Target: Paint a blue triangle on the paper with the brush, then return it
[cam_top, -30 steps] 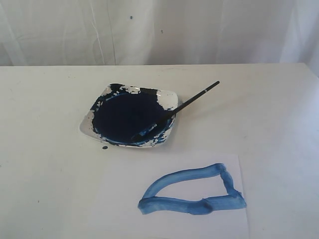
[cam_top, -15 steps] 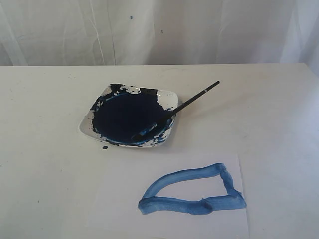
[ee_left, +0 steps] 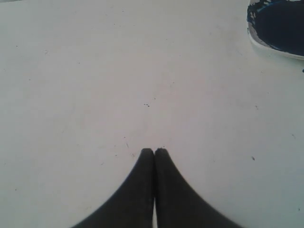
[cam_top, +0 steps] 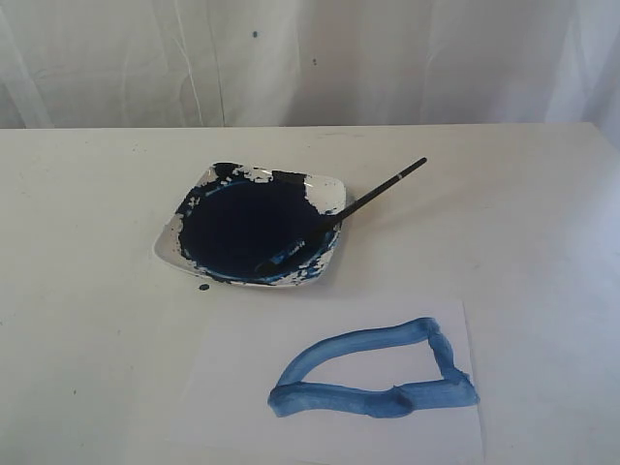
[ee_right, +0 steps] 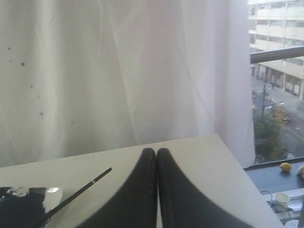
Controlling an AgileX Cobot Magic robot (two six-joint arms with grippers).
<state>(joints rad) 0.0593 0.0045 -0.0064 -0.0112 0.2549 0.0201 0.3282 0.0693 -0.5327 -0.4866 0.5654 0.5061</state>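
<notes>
My left claw [ee_left: 154, 151] is clenched on nothing, its tips pressed together over the bare table [ee_left: 71, 95], with the paint dish [ee_left: 270, 47] off to one side. My right claw [ee_right: 156, 151] is clenched and empty too. The brush [cam_top: 373, 197] lies with its tip in the dish and its handle leaning out over the rim. The blue triangle [cam_top: 329, 397] sits on the paper [cam_top: 242, 378], near the dish.

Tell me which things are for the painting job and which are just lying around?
For the job: long black-handled paintbrush; thick blue painted triangle; white sheet of paper; white square dish of dark blue paint.
Just lying about: white curtain; small dark paint spot beside the dish.
</notes>
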